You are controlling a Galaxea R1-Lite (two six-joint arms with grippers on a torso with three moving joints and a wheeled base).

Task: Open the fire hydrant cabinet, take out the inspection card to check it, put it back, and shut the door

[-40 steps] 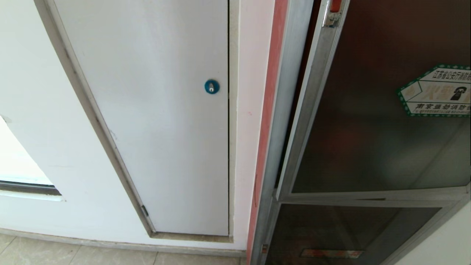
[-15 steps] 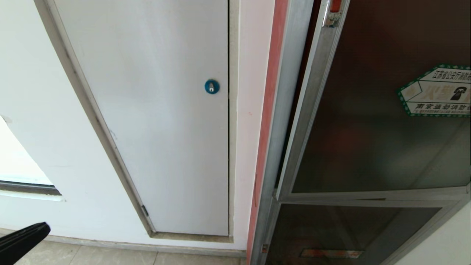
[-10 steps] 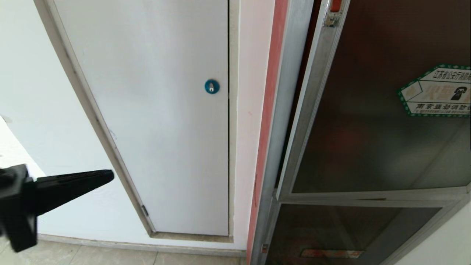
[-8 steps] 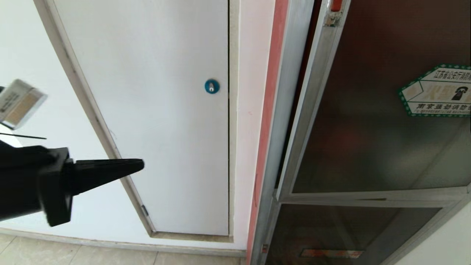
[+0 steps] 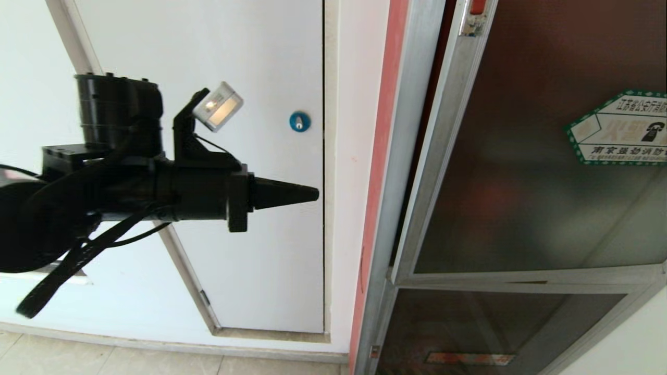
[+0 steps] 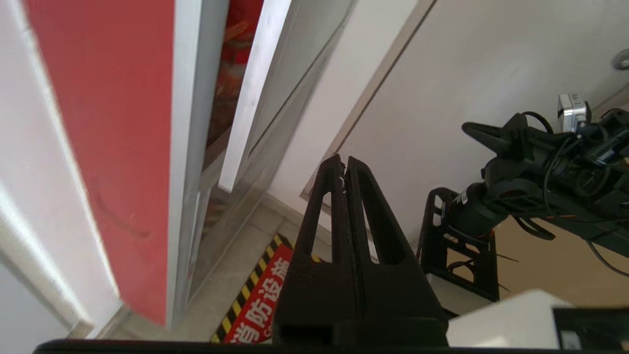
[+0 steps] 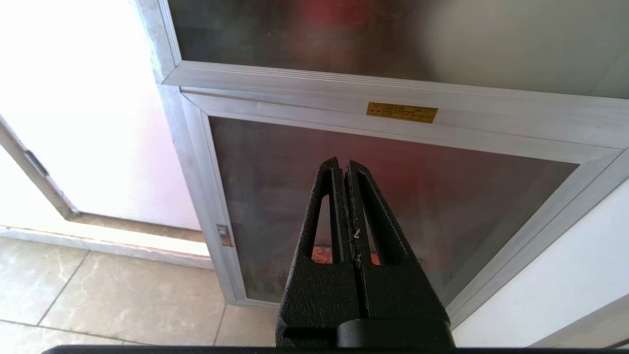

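Item: the door, tall dark glass panel, long axis upright, standing just ajar from the fire hydrant cabinet frame; its free edge faces our left gripper. Left gripper: level, pointing toward that edge from over the white panel beside the door, fingers pressed together, empty. Right gripper: below the door, clenched, empty. Progress, we judge: door barely opened; the inspection card is not seen; everything else remains.

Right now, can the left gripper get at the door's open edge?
Probably yes. The left gripper, shut, points toward the door, which stands ajar from the fire hydrant cabinet; only bare wall lies between them. The right gripper is shut at the lower panel.
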